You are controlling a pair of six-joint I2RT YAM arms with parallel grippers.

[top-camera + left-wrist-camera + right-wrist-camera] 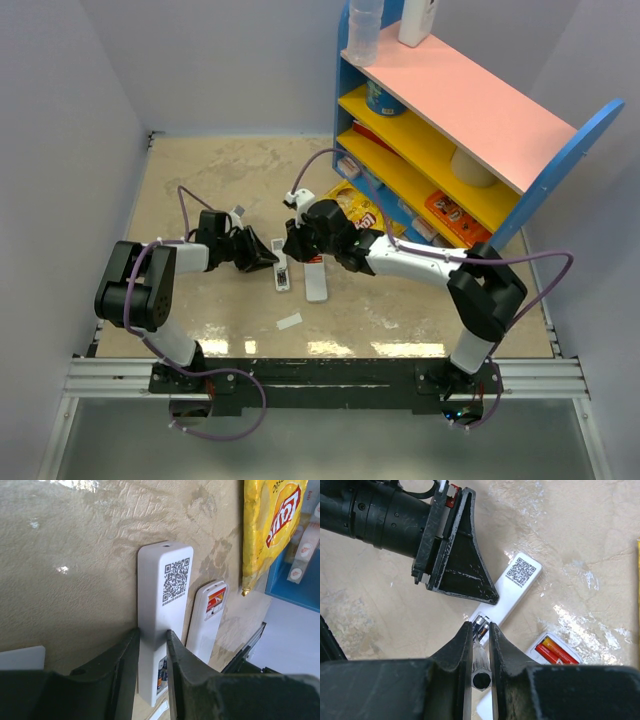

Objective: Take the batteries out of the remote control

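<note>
Cannot see the lower end of the bar (165, 590), hidden between the left fingers (120, 670). Cannot see the near end of the other white case, covered by one finger. See only part of the batteries (215, 600); from above, too small to tell. See only little of the stick (480, 655) between the right fingers (460, 670).

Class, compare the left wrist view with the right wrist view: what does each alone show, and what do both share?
Left wrist only: the blue shelf base. Right wrist only: the right gripper pinching a thin grey stick. Both: the left gripper clamped on the QR-coded bar, and beside it another white case, its red batteries exposed.
</note>
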